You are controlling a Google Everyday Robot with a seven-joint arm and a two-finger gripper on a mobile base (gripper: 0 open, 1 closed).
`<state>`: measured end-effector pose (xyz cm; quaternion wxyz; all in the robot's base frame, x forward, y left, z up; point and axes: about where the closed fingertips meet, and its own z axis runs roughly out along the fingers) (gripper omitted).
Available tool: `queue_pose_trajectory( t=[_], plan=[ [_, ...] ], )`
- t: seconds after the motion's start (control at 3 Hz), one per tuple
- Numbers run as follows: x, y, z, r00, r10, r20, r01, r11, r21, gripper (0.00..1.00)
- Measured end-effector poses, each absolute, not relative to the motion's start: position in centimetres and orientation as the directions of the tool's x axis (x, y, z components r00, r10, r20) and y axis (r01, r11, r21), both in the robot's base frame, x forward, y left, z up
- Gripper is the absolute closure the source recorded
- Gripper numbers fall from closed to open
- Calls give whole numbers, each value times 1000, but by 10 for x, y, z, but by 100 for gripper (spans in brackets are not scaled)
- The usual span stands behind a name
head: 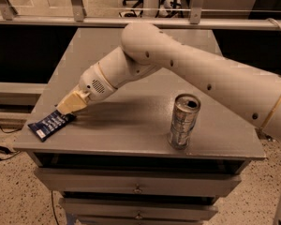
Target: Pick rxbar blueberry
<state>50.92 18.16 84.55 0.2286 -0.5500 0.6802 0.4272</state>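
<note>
Gripper (70,103) rests on the rxbar blueberry (49,123) at the table's (131,135) near corner, grip impossible to tell, where a slight push could slide it overboard.

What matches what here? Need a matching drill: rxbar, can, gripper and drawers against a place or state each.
Things:
1. rxbar blueberry
2. silver can
3. gripper
4. drawers

Places or states:
A. standing upright near the front edge of the table, on the picture's right
B. stacked under the table
C. lying flat at the table's front corner, on the picture's left
D. down at the end of the bar nearer the can

Pairs: 1-C, 2-A, 3-D, 4-B
</note>
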Motion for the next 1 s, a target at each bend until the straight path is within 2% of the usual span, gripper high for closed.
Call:
queue_pose_trajectory(
  t=[0.33,0.67,1.0],
  plan=[
    [506,183,840,-304,-554,-775,-939,37,342,99],
    [510,177,846,-280,-572,-771,-951,55,304,80],
    [518,170,858,-249,-584,-773,-964,69,258,56]
  ],
)
